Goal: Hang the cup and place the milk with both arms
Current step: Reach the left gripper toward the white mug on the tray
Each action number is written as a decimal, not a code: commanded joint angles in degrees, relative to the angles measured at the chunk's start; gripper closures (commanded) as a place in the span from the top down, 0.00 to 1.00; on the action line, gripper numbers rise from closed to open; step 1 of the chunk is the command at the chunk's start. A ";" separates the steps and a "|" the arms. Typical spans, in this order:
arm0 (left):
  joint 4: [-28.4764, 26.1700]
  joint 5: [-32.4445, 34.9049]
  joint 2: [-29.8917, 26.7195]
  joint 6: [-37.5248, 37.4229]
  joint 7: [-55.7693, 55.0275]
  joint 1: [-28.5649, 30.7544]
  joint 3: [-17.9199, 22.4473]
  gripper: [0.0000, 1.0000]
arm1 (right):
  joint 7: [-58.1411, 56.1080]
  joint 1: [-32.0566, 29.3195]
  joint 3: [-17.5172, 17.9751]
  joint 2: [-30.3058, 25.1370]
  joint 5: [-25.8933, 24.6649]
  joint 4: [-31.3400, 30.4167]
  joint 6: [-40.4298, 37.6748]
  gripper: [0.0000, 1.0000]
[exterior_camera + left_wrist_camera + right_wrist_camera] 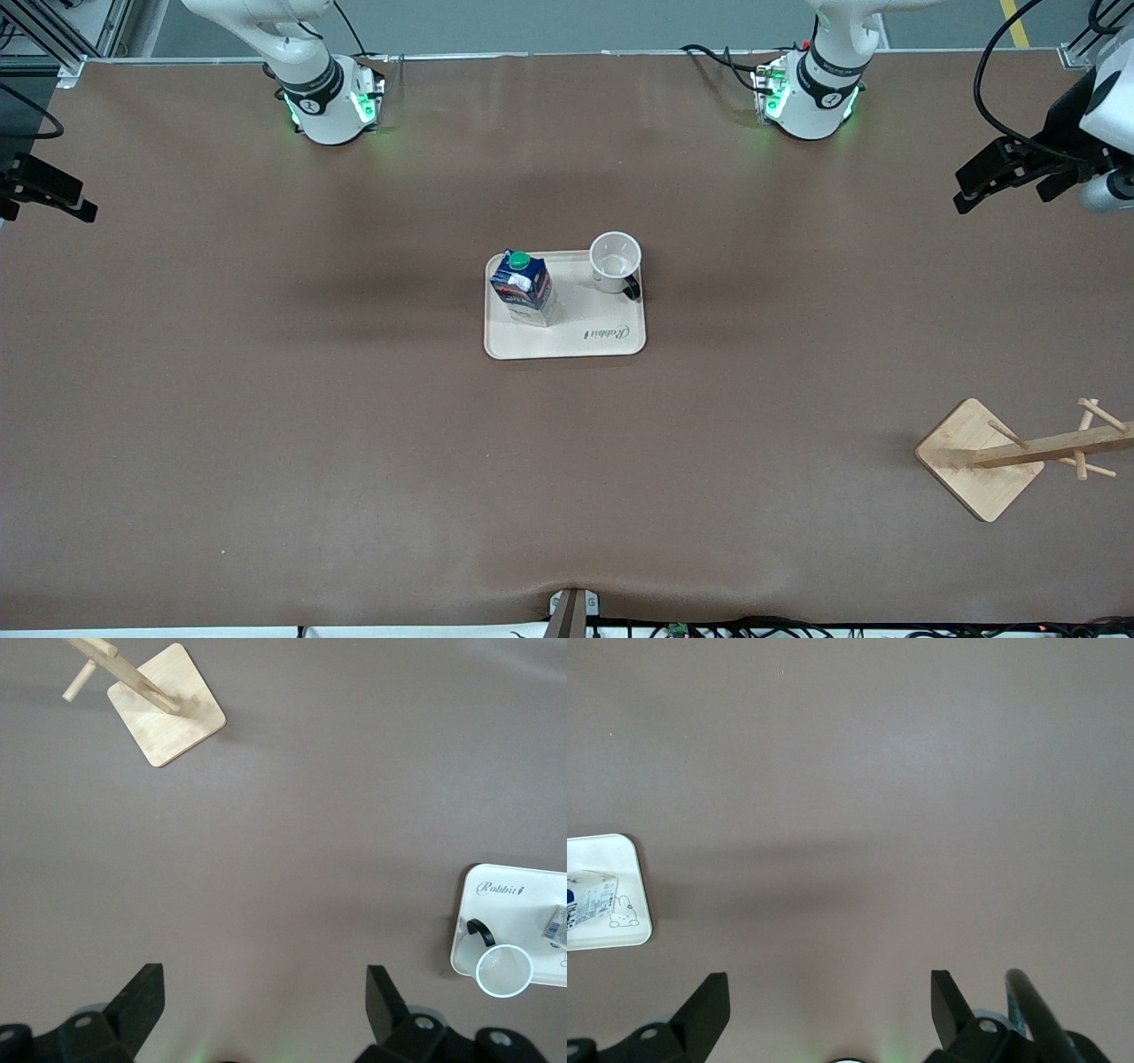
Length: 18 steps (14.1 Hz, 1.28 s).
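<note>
The pale wooden peg rack (1019, 452) stands nearest. On the cream tray (567, 341) mid-tabletop stand the white black-handled cup (615, 261) and blue green-capped milk carton (524, 285), untouched. Left gripper (266, 1001) and right gripper (828, 1001) hover wide-jawed; reaching comes first.

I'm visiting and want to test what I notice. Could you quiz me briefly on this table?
1. True or false: the cup stands upright on the tray.
2. Which is nearer the left arm's end of the table, the cup or the milk?
3. What is the open left hand holding: A the cup, B the wooden rack, C nothing?

Key: 1 true. 2 the cup. 3 C.
</note>
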 commanded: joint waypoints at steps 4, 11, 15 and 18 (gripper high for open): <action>0.76 0.89 0.21 -0.93 0.27 -0.44 -0.08 1.00 | 0.15 -0.51 0.28 -0.34 0.73 0.56 -0.22 1.00; -2.64 1.86 3.99 3.00 -0.25 -2.02 -2.54 1.00 | 0.15 -0.60 0.28 -0.34 0.73 0.56 -0.22 1.00; -9.85 1.86 5.92 11.96 -10.69 -6.06 -6.57 1.00 | 0.15 -0.60 0.28 -0.25 0.73 0.56 -0.22 1.00; -16.96 0.90 7.51 21.26 -16.23 -8.61 -8.52 1.00 | -0.38 -0.33 0.28 0.71 0.64 3.62 -0.22 1.00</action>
